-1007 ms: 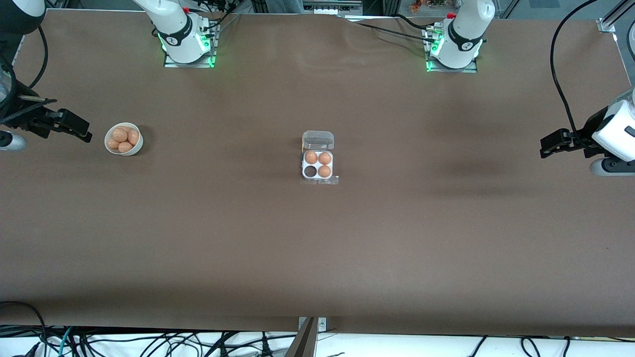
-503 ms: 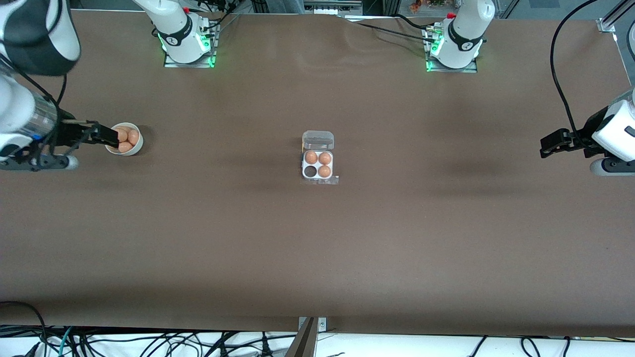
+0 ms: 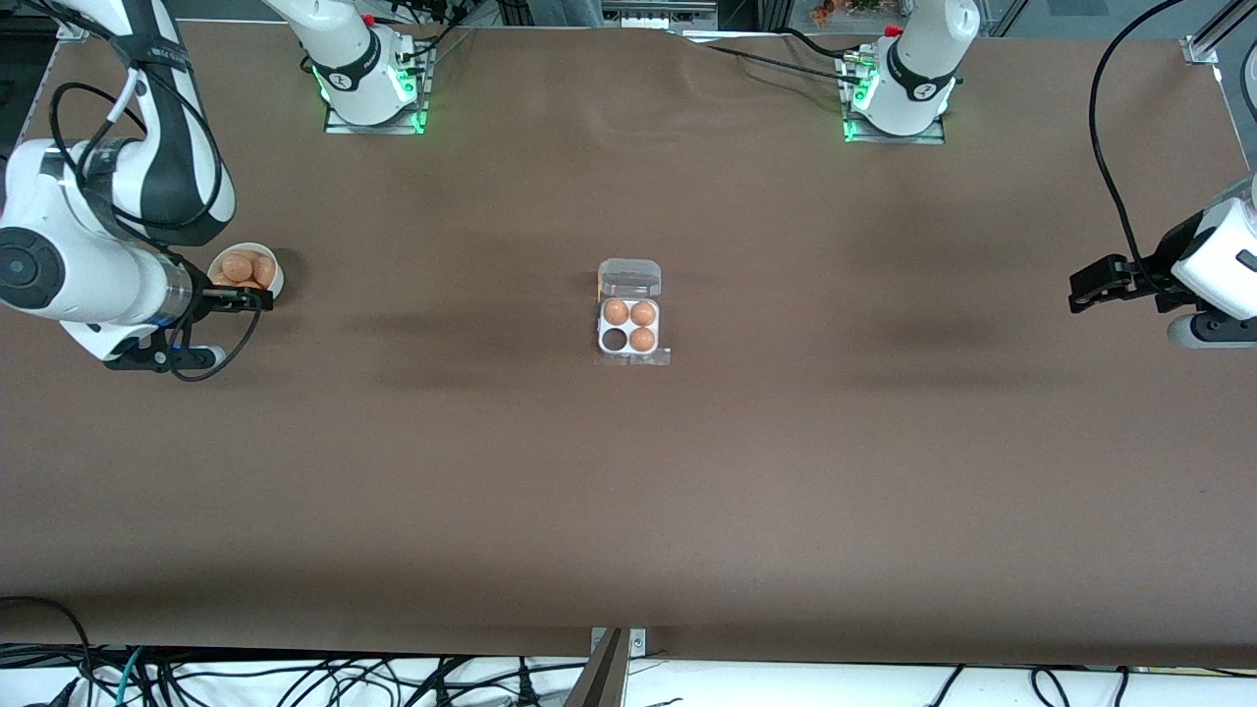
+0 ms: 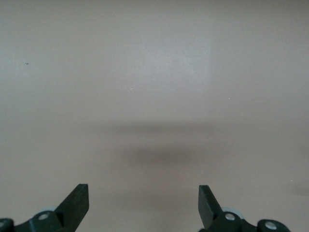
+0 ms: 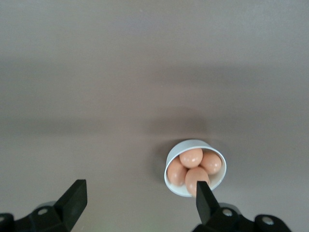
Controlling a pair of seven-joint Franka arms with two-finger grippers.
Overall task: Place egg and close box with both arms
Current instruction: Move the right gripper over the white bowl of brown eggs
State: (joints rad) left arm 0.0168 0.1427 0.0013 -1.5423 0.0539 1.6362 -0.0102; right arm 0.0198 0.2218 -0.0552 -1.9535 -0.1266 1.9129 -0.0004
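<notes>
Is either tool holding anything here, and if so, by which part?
Nothing is held. The right tool is open over the bowl of eggs, gripping none. The left tool is open over bare table.

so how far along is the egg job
Done: three eggs already sit in the egg carton; one cell is empty and the lid is open.
In hand: nothing; the open right gripper hangs by the bowl of eggs.
Left: pick, place, close. The left gripper, open, waits over its end.
</notes>
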